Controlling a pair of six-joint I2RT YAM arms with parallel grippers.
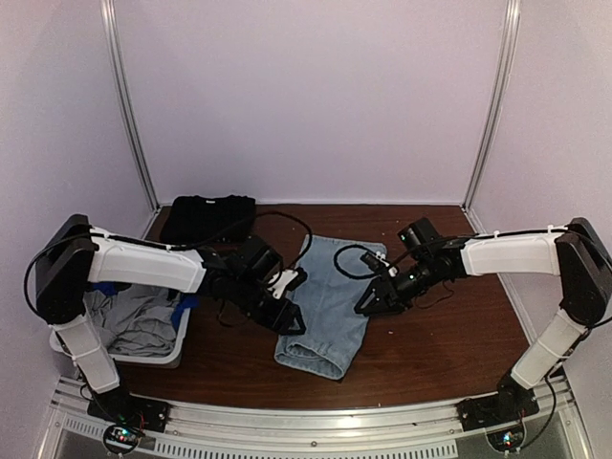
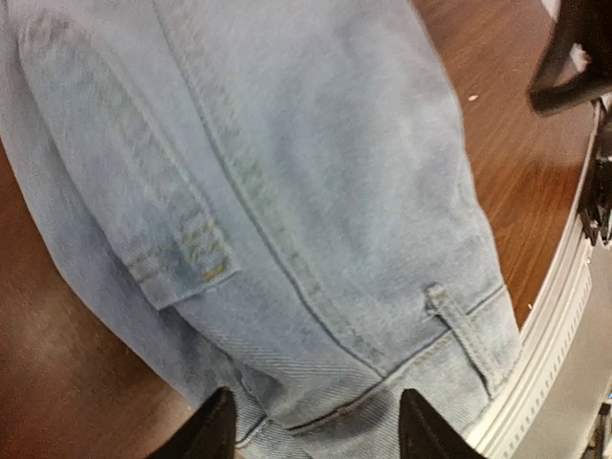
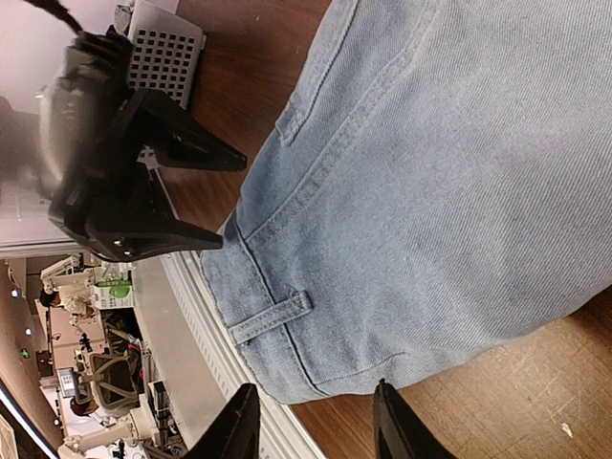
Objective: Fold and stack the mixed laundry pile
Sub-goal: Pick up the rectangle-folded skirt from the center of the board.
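A light-blue denim piece (image 1: 325, 306) lies folded on the brown table, its waistband toward the front edge. It fills the left wrist view (image 2: 316, 191) and the right wrist view (image 3: 430, 172). My left gripper (image 1: 290, 308) is open and empty, low over the denim's left edge, and also shows in its own view (image 2: 316, 426). My right gripper (image 1: 373, 304) is open and empty at the denim's right edge (image 3: 311, 421). A folded black garment (image 1: 207, 218) lies at the back left. A grey garment (image 1: 134, 320) with bright-blue bits lies in the basket.
The white slatted basket (image 1: 177, 356) stands at the front left under my left arm, and also shows in the right wrist view (image 3: 163, 48). A metal rail (image 1: 316, 421) runs along the front edge. White walls close in the back and sides.
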